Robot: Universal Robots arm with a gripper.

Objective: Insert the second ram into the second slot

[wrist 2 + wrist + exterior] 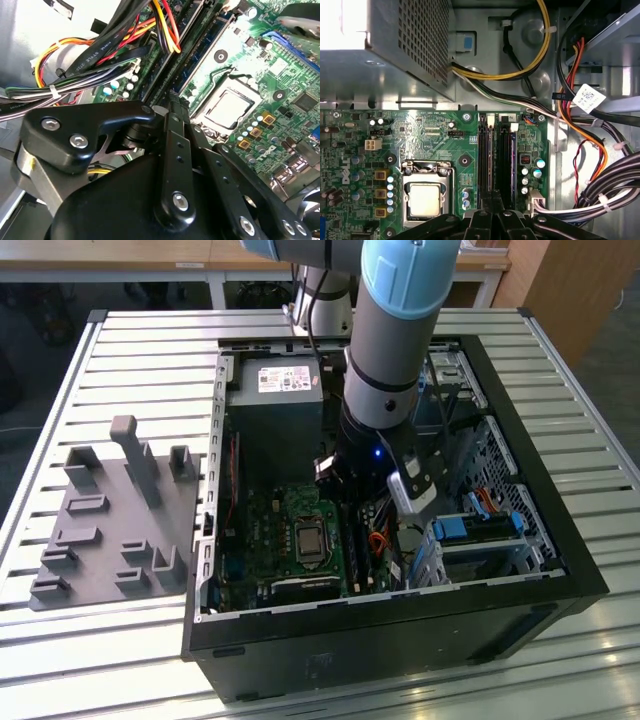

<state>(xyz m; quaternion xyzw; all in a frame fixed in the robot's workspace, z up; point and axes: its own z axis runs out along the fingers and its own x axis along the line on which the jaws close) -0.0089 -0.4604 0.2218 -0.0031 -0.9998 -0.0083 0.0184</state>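
Setting: an open computer case [400, 645] lay on its side on a slatted metal worktop [150, 350].
Arm: it reached down into the case from above, between the power supply [275, 410] and the drive bays.
Gripper: the gripper [362, 508] was low over the green board, beside the processor socket [425, 197].
Fingers: in both wrist views the black fingers [485, 220] were drawn together to a narrow tip [175, 105] right over the memory slots.
Contact: whether that tip pressed on a stick could not be told.
Second ram: the second ram [489, 150], a thin blue stick, stood on edge in the slot row, in line with the fingertips and parallel to the neighbouring slot [505, 150].
Cables: a bundle of black, yellow, orange and red cables [580, 130] ran along the case wall, near the slots but clear of them.
Tray: a grey tray [100, 540] with upright pegs sat on the worktop at the exterior view's left, just beside the case.
Drive bay: light-blue plastic clips [475, 528] sat in the bay at the exterior view's right.
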